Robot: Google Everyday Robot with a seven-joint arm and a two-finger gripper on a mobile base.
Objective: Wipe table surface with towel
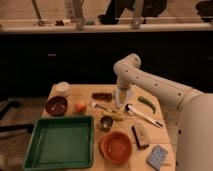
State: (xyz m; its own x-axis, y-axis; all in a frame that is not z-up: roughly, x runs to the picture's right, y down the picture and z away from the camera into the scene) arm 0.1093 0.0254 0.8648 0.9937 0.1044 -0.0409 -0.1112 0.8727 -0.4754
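The table surface (85,94) is a light tan wooden top set with many items. The towel (125,93), a small pale grey-blue cloth, lies at the table's back middle. My white arm reaches in from the right, bends at an elbow above the table and comes straight down. The gripper (120,101) is right at the towel's near edge, well above the table. The wrist hides much of the towel.
A green tray (60,142) fills the front left. Beside it are an orange bowl (116,146), a metal cup (106,122), a dark brush (140,136) and a blue sponge (157,156). A dark red bowl (56,105), an orange fruit (80,107), a white cup (62,88) and a green pepper (146,102) surround the towel.
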